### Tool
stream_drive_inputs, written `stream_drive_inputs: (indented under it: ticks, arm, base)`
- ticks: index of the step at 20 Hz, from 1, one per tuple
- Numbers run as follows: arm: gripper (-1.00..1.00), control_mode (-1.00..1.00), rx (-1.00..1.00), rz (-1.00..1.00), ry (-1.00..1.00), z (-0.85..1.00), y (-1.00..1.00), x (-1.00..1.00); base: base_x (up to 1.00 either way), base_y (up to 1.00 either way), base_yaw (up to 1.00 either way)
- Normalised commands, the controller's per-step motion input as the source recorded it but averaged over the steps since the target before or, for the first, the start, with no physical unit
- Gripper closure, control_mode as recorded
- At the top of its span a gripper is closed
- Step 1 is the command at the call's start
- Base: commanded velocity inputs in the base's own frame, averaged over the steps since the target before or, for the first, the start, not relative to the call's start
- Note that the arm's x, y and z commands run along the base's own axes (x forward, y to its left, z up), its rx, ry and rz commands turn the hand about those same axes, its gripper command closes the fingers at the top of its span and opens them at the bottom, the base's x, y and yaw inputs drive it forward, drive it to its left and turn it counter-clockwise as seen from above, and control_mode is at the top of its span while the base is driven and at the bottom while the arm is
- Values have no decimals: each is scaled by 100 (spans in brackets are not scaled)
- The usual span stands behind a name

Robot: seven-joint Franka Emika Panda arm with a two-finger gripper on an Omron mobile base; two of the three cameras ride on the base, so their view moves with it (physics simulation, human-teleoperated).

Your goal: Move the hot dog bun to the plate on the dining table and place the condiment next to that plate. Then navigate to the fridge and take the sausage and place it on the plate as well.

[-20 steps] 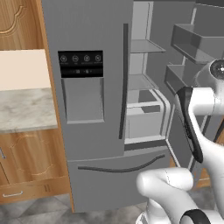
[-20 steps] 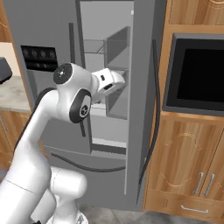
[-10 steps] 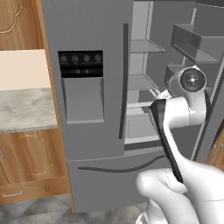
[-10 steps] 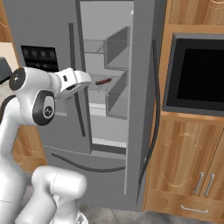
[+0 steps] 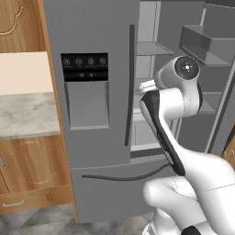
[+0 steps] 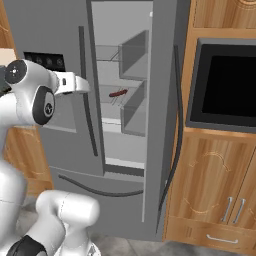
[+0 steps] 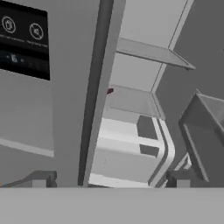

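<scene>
At the far left of the hand view sits the dark control panel (image 7: 22, 41) on the closed door of the fridge (image 6: 165, 125); next to it runs the long vertical door handle (image 7: 98, 87), and just past the handle's edge a sliver of the sausage (image 7: 109, 91) peeks out on a middle shelf (image 7: 131, 100), with the open door's bins (image 7: 205, 127) at the far right. The gripper (image 7: 109, 181) is spread wide and holds nothing, its two fingertips (image 7: 39, 180) low in that view, well short of the shelf. The main risk, as I judge it, is the reach in: the hand looks aimed at the closed door's edge, so a straight push could knock a finger against the handle or door, or nudge the sausage so it rolls back out of reach. The right base view gives what the hand view lacks: the sausage (image 6: 118, 93) in full, lying on the shelf deep inside, and the wrist (image 6: 70, 82) in front of the closed door, left of the opening. In the left base view the arm (image 5: 176, 96) blocks the shelf where the sausage lies.
</scene>
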Motion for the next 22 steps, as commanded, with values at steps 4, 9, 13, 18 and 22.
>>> stream_drive_inputs:
  ticks: [4,9,13,18,22]
  arm:
    - [-100,-100,24,0,-4,0,8,47]
    - [-100,-100,7,0,-2,-9,13,55]
    - [-100,-100,1,0,0,-8,18,64]
    - [-100,-100,1,0,0,-6,3,60]
    - [-100,-100,2,0,0,-13,0,67]
  base:
    - [0,0,0]
    - [0,0,0]
    - [0,0,0]
    - [0,0,0]
    - [0,0,0]
